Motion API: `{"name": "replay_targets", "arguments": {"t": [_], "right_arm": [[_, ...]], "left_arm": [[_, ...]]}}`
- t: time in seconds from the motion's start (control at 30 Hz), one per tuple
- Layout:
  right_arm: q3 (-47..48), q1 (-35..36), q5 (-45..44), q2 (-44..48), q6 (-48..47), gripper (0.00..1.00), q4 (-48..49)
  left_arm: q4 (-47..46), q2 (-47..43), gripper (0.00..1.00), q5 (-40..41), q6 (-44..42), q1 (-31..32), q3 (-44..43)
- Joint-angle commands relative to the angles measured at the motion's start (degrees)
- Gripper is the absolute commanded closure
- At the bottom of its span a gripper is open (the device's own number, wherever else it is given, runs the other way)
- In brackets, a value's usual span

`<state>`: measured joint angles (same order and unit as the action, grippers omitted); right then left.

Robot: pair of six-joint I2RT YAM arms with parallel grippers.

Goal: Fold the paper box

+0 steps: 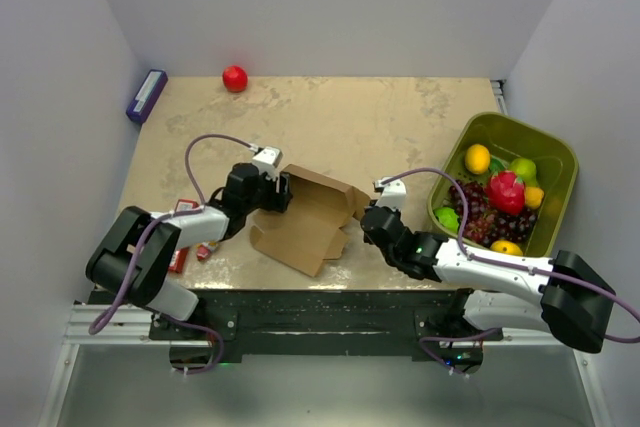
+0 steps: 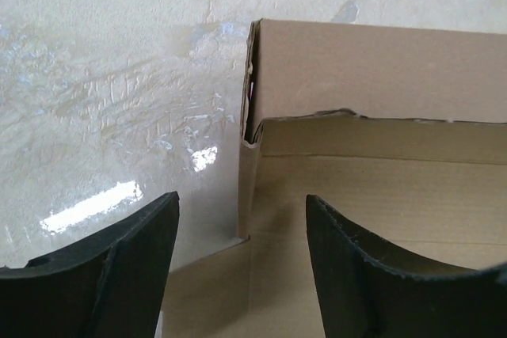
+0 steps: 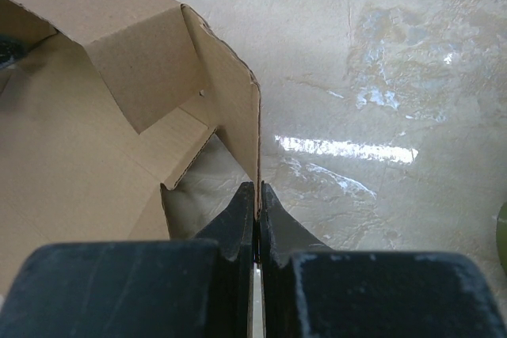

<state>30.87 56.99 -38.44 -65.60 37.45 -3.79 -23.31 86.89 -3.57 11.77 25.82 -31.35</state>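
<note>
Roughly mid-table, between the two arms: paper box (image 1: 305, 227), plain brown cardboard, partly folded, open side up. Lies skewed to the edges of the table (image 1: 380, 127), with one corner pointing at the near edge and another at the far left. Looks close to square from above, so cannot tell the long axis for sure; seems to run from near left to far right. Has a far wall standing upright and a lower wall raised along the left side, meeting at a corner in the left wrist view.

Left gripper (image 1: 281, 193) at the box's far-left side, jaws spread wide, holding nothing. Straddles the left wall: one of its fingers (image 2: 119, 275) over bare table outside, the other over the cardboard floor inside. No contact visible.

Right gripper (image 3: 257, 187) at the box's right side, jaws pinched tight on the thin edge of an upright side panel, cardboard sandwiched between the tips.

Elsewhere: green bin (image 1: 560, 147) of fruit at the right edge, red ball (image 1: 235, 78) at the far edge, purple box (image 1: 146, 95) at the far-left corner, red pack (image 1: 180, 257) near left, partly under the left arm.
</note>
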Motion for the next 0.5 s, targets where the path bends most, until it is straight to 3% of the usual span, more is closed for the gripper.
{"name": "replay_targets", "arguments": {"t": [0.0, 0.47], "right_arm": [[-0.02, 0.23, -1.38, 0.56, -0.1, 1.0, 0.98], [-0.29, 0.31, -1.47, 1.88, -0.54, 1.0, 0.98]], "left_arm": [[-6.21, -3.04, 0.33, -0.56, -0.17, -1.48, 0.94], [-16.59, 2.22, 0.41, 0.23, 3.7, -1.74, 0.24]]}}
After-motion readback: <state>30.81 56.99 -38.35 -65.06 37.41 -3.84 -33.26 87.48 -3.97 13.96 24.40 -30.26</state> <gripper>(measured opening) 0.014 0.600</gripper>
